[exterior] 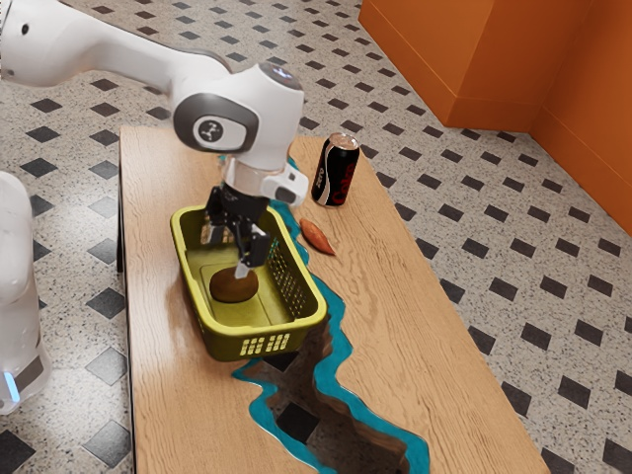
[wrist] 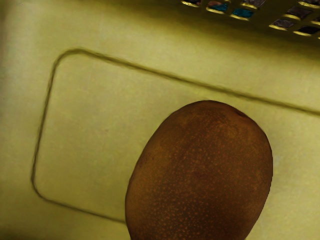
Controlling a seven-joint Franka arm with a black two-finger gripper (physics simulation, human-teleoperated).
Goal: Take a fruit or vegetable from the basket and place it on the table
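Note:
My gripper (exterior: 228, 253) reaches down inside the green basket (exterior: 198, 318), its two fingers standing apart with nothing held between them. A brown, oval kiwi-like fruit (exterior: 234, 286) lies on the basket's floor, just below the fingertips. In the wrist view the same brown fruit (wrist: 202, 172) looks large and close under the hand, its speckled skin facing up. Around it spreads the basket's yellow-green floor (wrist: 95, 135), marked with a rounded rectangular line.
The wooden table (exterior: 395, 326) also holds a black soda can (exterior: 337, 171) and a reddish-orange, pointed item (exterior: 317, 237), both beyond the basket toward the exterior view's upper right. A teal-edged dark inlay runs past the basket. The basket's walls rise around the fingers.

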